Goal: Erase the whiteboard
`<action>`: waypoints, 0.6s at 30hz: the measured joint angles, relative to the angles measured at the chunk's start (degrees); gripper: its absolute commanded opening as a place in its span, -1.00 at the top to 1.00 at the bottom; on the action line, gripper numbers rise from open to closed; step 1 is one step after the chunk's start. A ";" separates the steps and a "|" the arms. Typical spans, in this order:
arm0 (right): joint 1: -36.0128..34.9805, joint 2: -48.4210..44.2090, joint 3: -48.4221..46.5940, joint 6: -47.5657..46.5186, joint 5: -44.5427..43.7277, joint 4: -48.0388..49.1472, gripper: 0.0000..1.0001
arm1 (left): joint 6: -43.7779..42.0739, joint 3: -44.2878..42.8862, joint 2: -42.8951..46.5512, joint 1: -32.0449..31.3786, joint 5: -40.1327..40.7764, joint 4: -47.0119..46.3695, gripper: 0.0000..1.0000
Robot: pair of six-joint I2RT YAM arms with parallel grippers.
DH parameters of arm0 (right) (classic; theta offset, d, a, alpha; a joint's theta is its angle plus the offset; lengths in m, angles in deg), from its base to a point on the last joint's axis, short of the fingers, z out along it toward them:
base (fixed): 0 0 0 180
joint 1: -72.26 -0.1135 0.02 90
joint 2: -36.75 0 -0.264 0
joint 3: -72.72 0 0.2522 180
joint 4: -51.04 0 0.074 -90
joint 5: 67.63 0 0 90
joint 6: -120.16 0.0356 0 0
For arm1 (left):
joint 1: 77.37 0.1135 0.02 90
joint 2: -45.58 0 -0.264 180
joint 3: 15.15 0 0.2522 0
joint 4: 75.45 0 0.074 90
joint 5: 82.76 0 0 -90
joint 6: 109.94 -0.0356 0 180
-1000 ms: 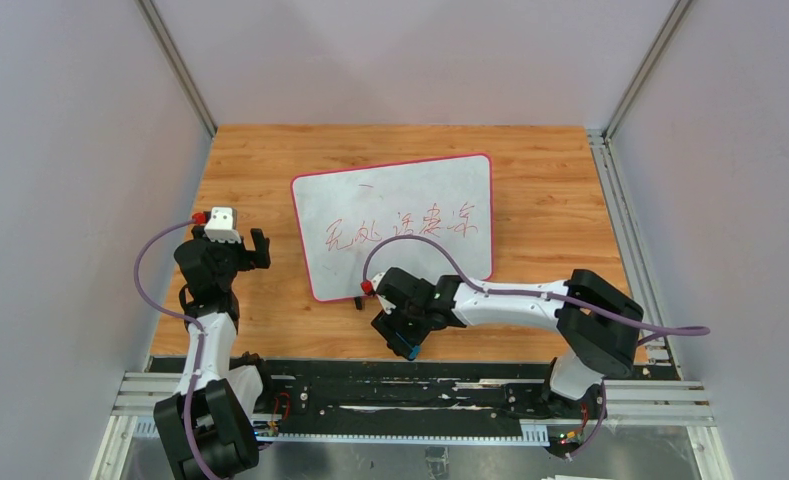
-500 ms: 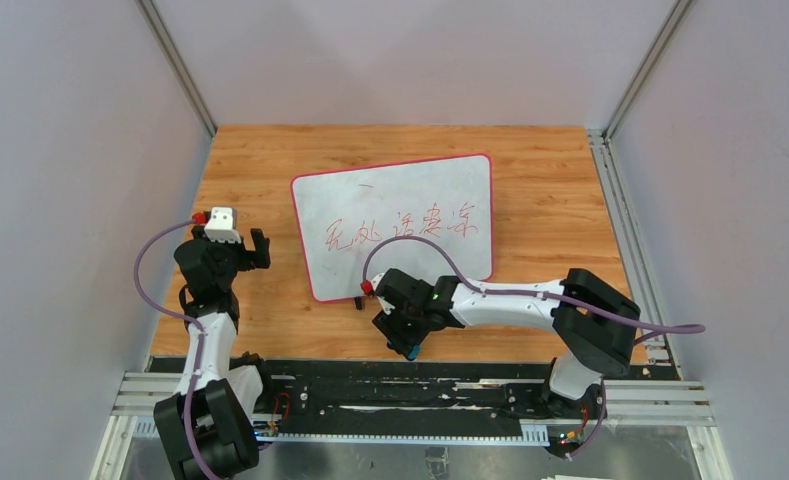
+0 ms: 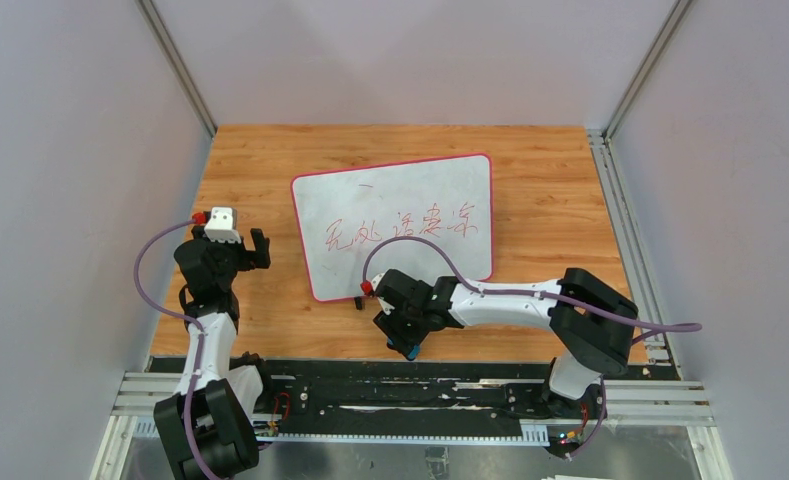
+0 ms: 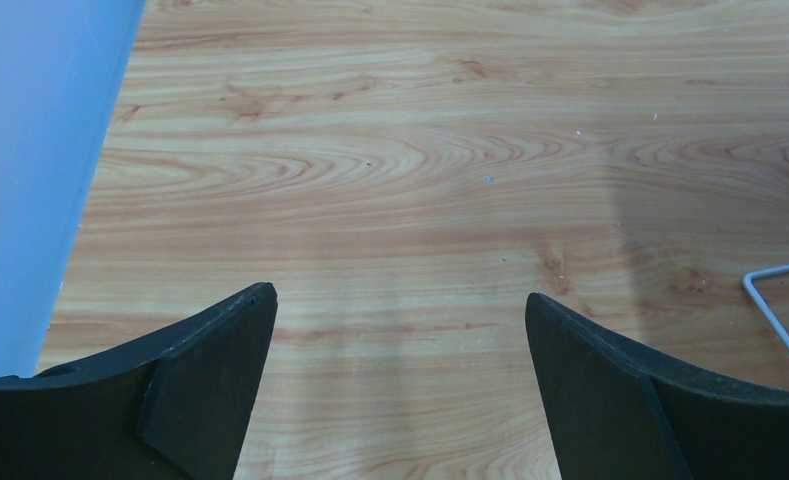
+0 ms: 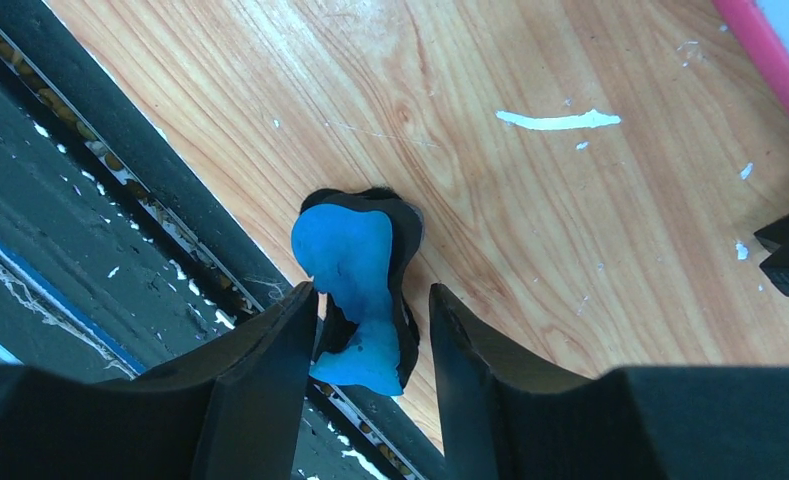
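Your right gripper (image 5: pixel 370 300) was down at the near edge of the table (image 5: pixel 570 230), and its 2 fingers sat either side of the blue eraser (image 5: pixel 348 250), partly open. The left finger looked to be touching it and the right one was just beside it, so call it flanked, not yet pinched. The eraser lay right by the black rail (image 5: pixel 90 190), its dark felt showing round the blue grip. To do this well, you wanted the blue body centred between the pads and taken deep, so it wouldn't twist when dragged. I'd judge a firm squeeze was needed before any lift, then a straight rise clear of that rail. The whiteboard (image 3: pixel 400 185) lay flat mid-table, just beyond that wrist, with red writing (image 3: pixel 400 222) across its middle and nothing wiped. Your left gripper (image 4: pixel 400 300) hung fully open and empty over bare wood to the board's left. It was well placed to steady the board if it slid.
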 measured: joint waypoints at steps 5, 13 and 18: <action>0.00 0.28 0.00 0.15 -0.09 0.37 0.16 | 0.00 0.00 0.00 0.00 0.00 0.00 -0.98; 0.00 0.42 0.00 0.31 -0.13 0.44 0.20 | 0.00 0.00 0.00 0.00 0.00 0.00 -0.98; 0.00 0.52 0.00 0.42 -0.15 0.46 0.29 | 0.00 0.00 0.00 0.00 0.00 0.00 -0.98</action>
